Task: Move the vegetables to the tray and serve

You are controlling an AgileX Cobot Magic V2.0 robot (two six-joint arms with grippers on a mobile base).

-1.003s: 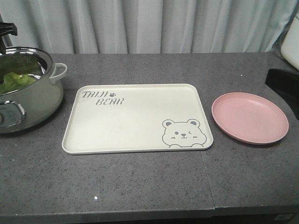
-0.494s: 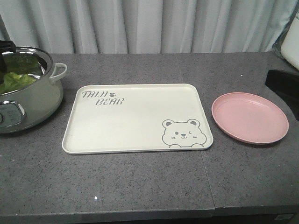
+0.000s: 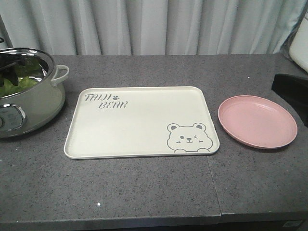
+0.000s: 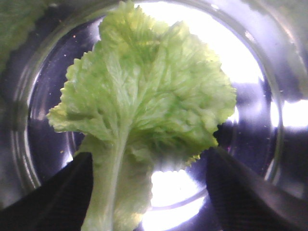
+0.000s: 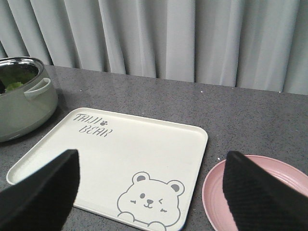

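Vegetables (image 4: 144, 96): crinkled light-green lettuce with a pale rib, lying in the steel-lined pot (image 3: 33, 103) at the left end of the grey tabletop (image 3: 144, 192). The front view shows only part of the green below the pot rim.

Left gripper (image 4: 149, 156): down inside the pot, directly over the leaf. Its black fingers (image 4: 57, 197) are spread wide, one on each side of the leaf's lower part. The pale rib runs just beside the finger at the left of the wrist view. Cannot tell whether either finger touches the leaf; nothing is clamped.

Tray (image 3: 139, 110): cream, rectangular, flat on the tabletop just right of the pot. It has a bear drawing at the near right corner and lettering at the far left.

Pink plate (image 3: 257, 120): round, just right of the tray, not touching it.

Right gripper (image 5: 151, 156): hangs above the tabletop, to the right of the pink plate. Its fingers (image 5: 43, 192) are wide apart, gripping nothing.

Grey curtain (image 3: 168, 24) behind.
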